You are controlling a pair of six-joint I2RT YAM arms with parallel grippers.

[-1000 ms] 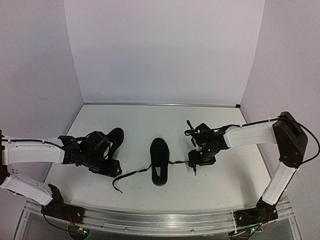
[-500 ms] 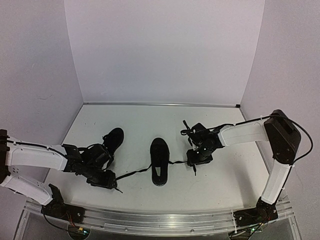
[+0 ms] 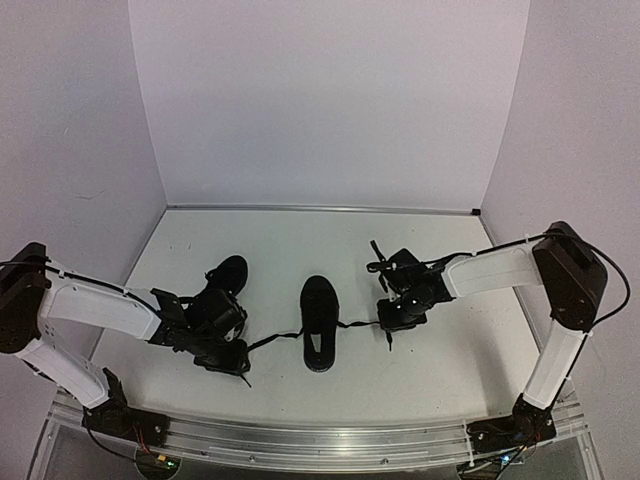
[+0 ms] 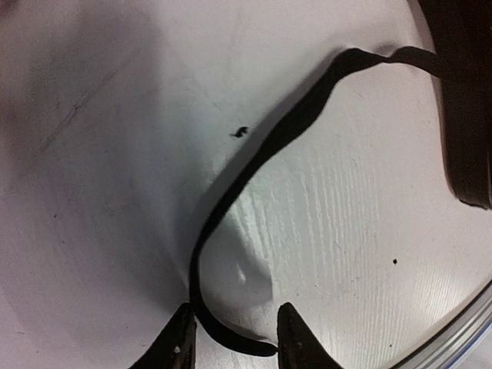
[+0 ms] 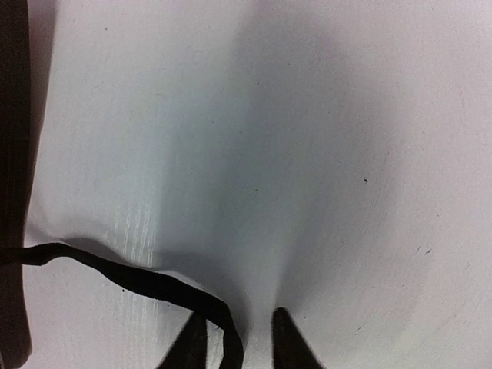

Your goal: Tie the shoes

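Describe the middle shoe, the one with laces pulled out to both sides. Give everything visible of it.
The middle shoe is an all-black low-top, matte and untied. It stands on its sole on the white table, lengthwise, its opening seemingly toward the arms, and apart from the other shoe. Its left lace trails to between the fingers of the left pincer, and its right lace runs into the right pincer. Both sets of jaws show a gap.

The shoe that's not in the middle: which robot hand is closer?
Left. The left gripper sits just in front of that shoe; the right gripper is beyond the middle shoe.
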